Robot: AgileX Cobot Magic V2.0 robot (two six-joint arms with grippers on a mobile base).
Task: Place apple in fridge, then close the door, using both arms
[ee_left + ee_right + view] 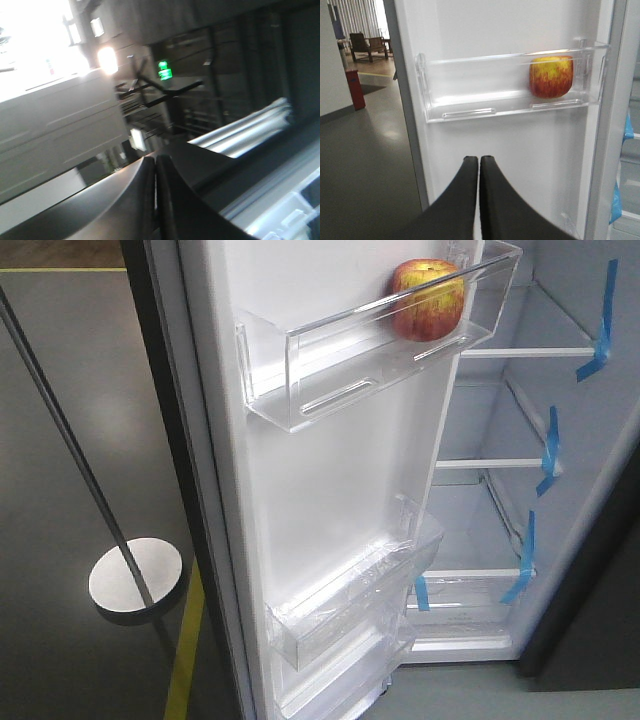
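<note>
Both pairs of jaws are pressed together, empty. The right gripper (479, 164) points at the door (520, 145), below the clear bin (470, 114) where the apple (551, 76) rests, at the end nearer the fridge (590, 490) shelves. I'd swing the door slowly and evenly, so the apple stays put. The left gripper (156, 165) view is blurred, so I cannot place it relative to the door.
</note>
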